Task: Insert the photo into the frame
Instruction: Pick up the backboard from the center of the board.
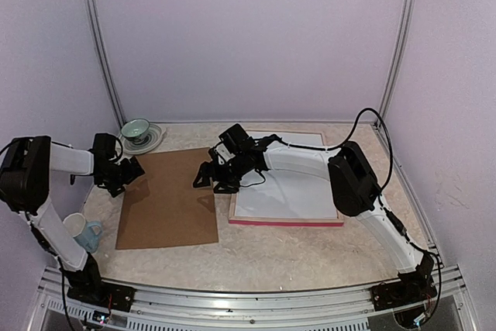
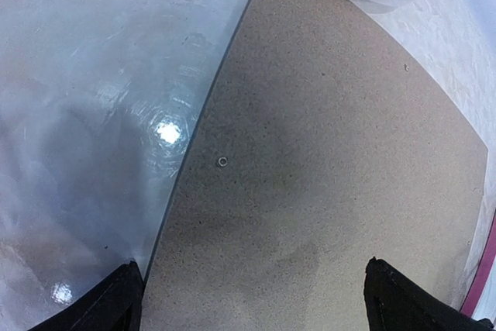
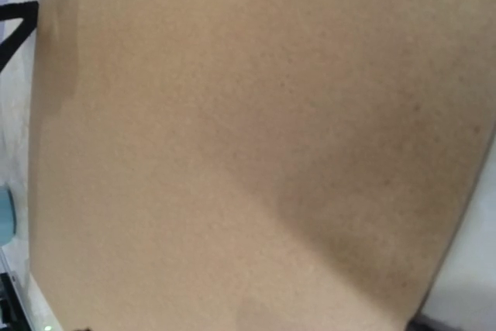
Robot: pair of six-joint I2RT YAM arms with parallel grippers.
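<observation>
I find no legible text, label, brand, number or sign in any of the three views. I check the brown backing board (image 1: 167,207), the pink-edged frame (image 1: 287,222), the bowl (image 1: 136,129) and the mug (image 1: 82,229), and nothing on them resolves into characters I can read. The left wrist view shows one small round mark (image 2: 222,161) on the board; it is a ring, not a letter or digit.
</observation>
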